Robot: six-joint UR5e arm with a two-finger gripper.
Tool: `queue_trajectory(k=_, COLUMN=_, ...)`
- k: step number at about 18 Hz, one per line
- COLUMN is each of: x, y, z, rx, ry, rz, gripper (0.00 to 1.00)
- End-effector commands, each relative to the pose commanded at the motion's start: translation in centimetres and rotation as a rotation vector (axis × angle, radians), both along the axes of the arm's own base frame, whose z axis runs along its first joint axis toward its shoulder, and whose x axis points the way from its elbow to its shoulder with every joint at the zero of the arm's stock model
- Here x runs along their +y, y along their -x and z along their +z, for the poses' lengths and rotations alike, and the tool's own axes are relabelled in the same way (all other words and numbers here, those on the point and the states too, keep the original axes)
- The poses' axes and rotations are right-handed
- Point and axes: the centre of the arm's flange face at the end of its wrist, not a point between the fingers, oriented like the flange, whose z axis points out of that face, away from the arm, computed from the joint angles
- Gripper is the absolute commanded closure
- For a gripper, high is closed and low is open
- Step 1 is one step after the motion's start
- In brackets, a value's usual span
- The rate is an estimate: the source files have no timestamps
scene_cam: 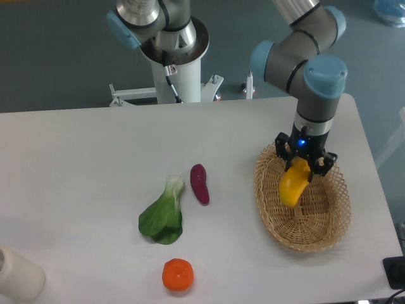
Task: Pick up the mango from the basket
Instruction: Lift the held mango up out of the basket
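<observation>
Mango pinched in the gripper over the basket, on a white table

The white table (pixel 82 145) fills most of the view, with a dark grey-green floor behind it and the arm's white pedestal (pixel 177 69) standing at the far edge. The basket (pixel 329 234) sits near the right end of the table, and the gripper (pixel 303 166) hangs over its far half, fingers pressed onto the upper end of the mango (pixel 292 185), which dangles tilted inside the rim. Well left of the basket lie a purple eggplant (pixel 200 183) and, just beside it, a leafy bok choy (pixel 163 215); an orange (pixel 178 275) sits nearer the front edge, and a cream bottle (pixel 19 275) pokes in at the front left corner. Nothing lies between the basket and the arm
</observation>
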Motion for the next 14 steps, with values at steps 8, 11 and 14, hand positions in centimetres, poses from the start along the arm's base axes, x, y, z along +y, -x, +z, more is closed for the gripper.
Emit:
queue_trajectory(k=8, x=3.2, y=-5.5, z=6.6, rx=-0.034, ry=-0.17, rz=0.079, gripper=0.4)
queue_trajectory(k=11, x=4.2, y=-6.6, z=7.6, rx=-0.032, ry=-0.185, rz=0.069, gripper=0.4)
queue_trajectory(k=14, x=4.2, y=-6.7, z=7.7, rx=-0.03, ry=-0.187, rz=0.07, gripper=0.4)
